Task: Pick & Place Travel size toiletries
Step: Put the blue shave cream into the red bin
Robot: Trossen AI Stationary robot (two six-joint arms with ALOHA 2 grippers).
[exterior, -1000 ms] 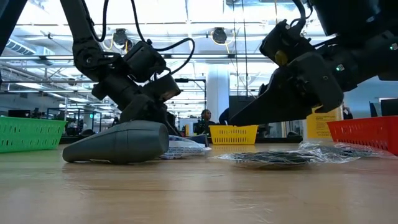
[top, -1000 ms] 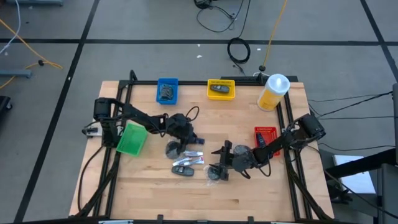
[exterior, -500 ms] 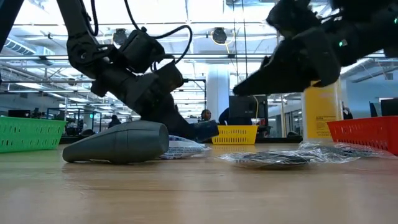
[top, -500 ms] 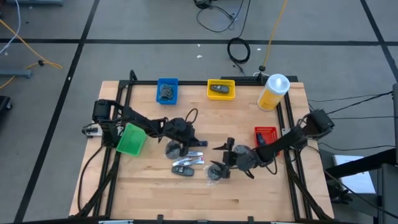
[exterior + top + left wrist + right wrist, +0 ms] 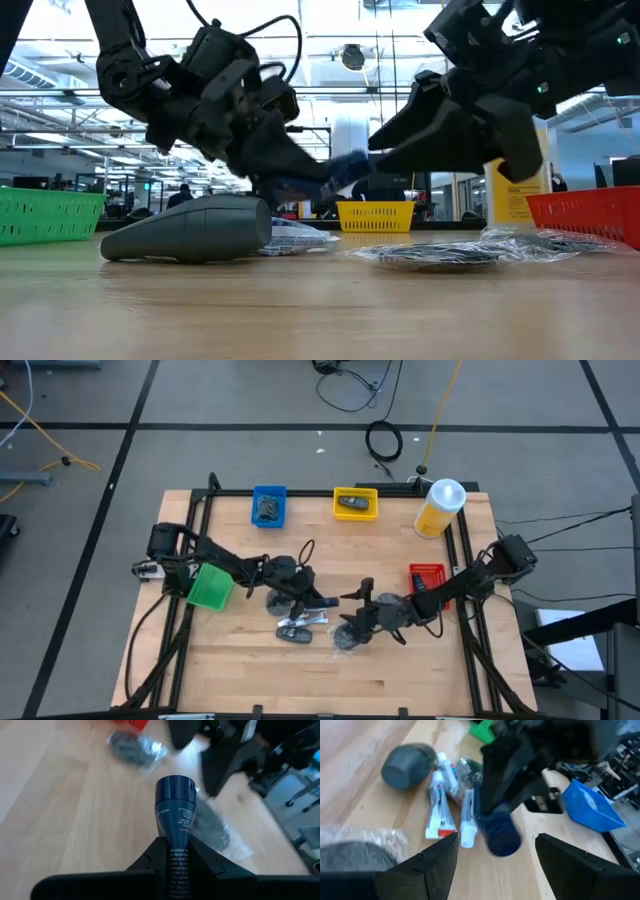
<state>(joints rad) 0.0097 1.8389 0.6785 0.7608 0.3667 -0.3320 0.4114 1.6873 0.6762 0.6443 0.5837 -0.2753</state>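
My left gripper [image 5: 312, 600] is shut on a dark blue tube [image 5: 175, 807] held above the table's middle; it also shows in the low view [image 5: 340, 172]. Below it, three slim white tubes [image 5: 440, 805] and a dark grey tube [image 5: 190, 230] lie flat on the wood. My right gripper [image 5: 352, 624] is open and empty, just above a grey disc in clear wrap [image 5: 440, 254], its fingers [image 5: 440, 857] pointing toward the left gripper. Another grey disc [image 5: 275, 600] lies beside the left gripper. My left gripper pinches the blue tube by its flat tail end [image 5: 176, 856] between its two fingers. The tube points straight out beyond the fingertips, cap end [image 5: 175, 789] forward. It is lifted clear of the table, slanting toward the table's right.
A green basket [image 5: 211, 584] stands at the left and a red basket [image 5: 427, 574] at the right. A blue tray [image 5: 268, 506], a yellow tray [image 5: 355, 504] and a tall yellow bottle [image 5: 440, 508] stand along the far edge. Bare wood lies toward the near edge.
My left gripper has moved a little toward the table's right and near edge and has lifted the blue tube clear of the table. My right gripper has stayed open above the wrapped disc.
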